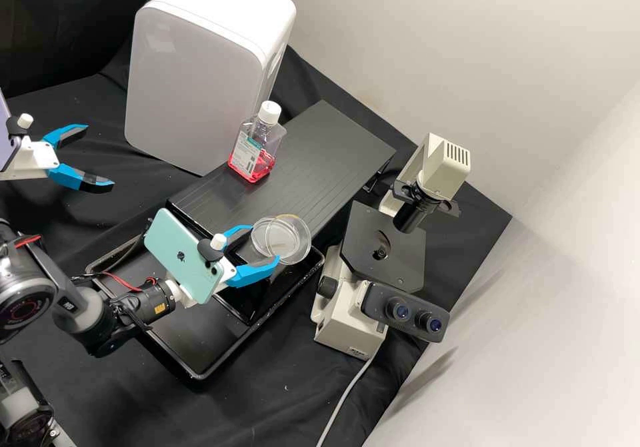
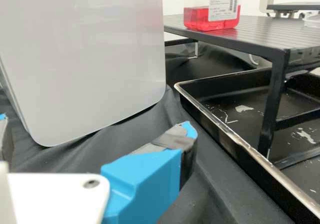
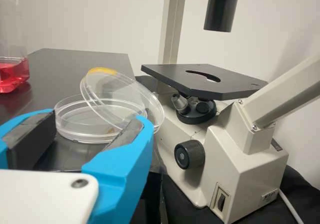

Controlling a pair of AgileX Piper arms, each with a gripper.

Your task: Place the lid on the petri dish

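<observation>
We see the lid [image 1: 291,239] leaning tilted on the dish [image 1: 262,236] at the rack's [image 1: 333,160] near corner, 1 bottle [image 1: 257,144] behind them, the microscope [image 1: 387,267] to their right, a tray [image 1: 200,340] beneath.

You're working in a laboratory: a microscope [image 1: 383,250] stands on the black-draped bench [image 1: 300,380], with a flask [image 1: 255,147] of red liquid and a clear petri dish [image 1: 261,237] on a black rack [image 1: 327,157].
</observation>
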